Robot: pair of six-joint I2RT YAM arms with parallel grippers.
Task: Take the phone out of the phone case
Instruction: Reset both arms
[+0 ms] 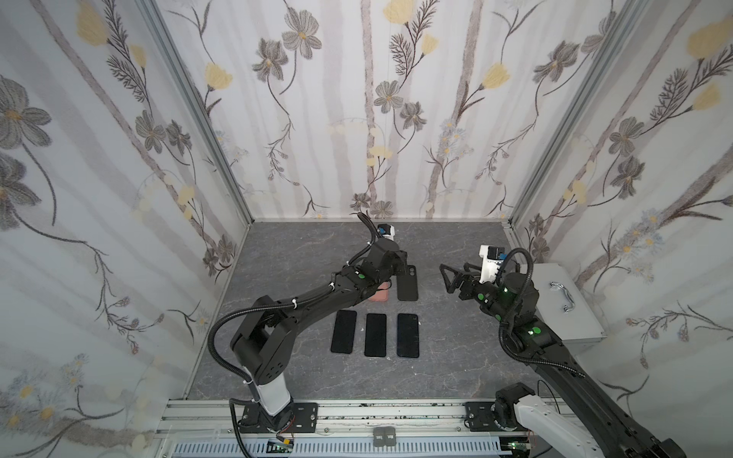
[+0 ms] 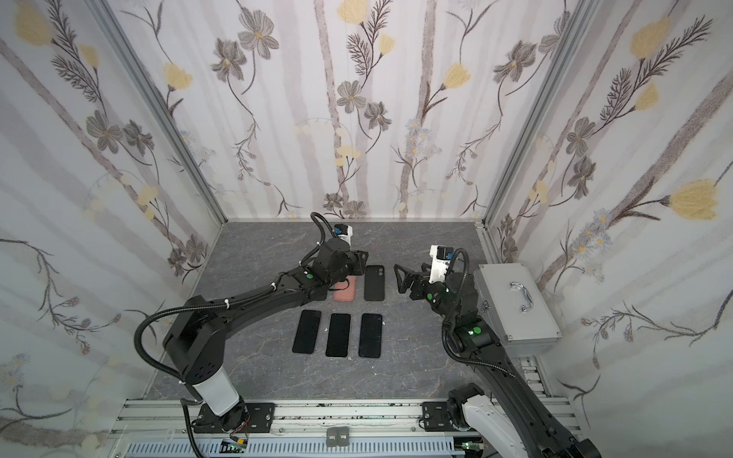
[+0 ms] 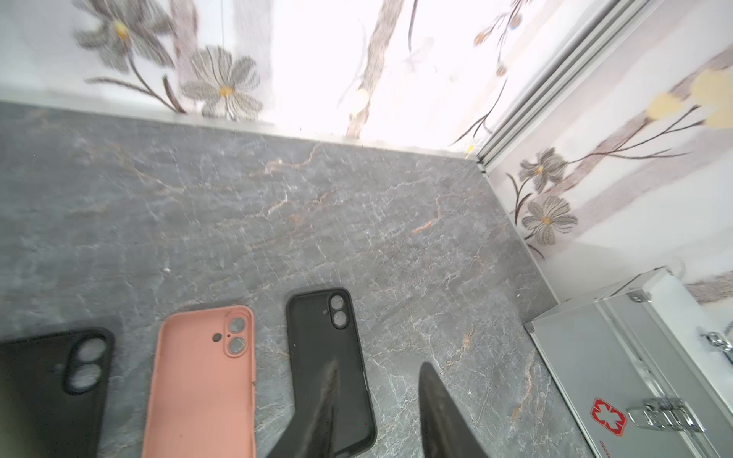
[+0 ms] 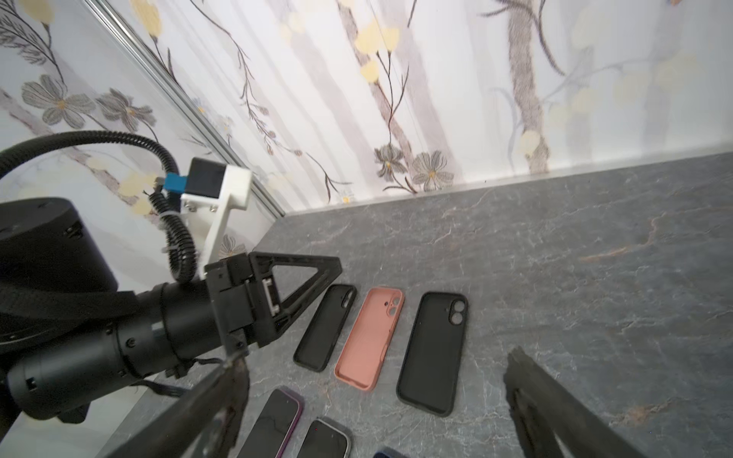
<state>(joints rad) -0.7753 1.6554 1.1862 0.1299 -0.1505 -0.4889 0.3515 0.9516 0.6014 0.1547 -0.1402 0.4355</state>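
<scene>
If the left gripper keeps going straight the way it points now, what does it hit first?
Probably the grey marble tabletop beside the empty black silicone phone case; the open left gripper angles down there. Depth is unclear.

Pink case (image 4: 371, 337) between two black cases (image 4: 325, 327) (image 4: 432, 353); three black-screened phones (image 1: 375, 335) near pink case. Grey marbled table (image 3: 317, 218). Silver box (image 1: 571, 305), red cross.

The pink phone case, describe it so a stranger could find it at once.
On the grey marble-patterned tabletop, two rows lie between the arms: three dark phones nearer the rail, three empty soft cases behind. The pink phone case is the middle of those, the only coloured one between two black cases.
</scene>
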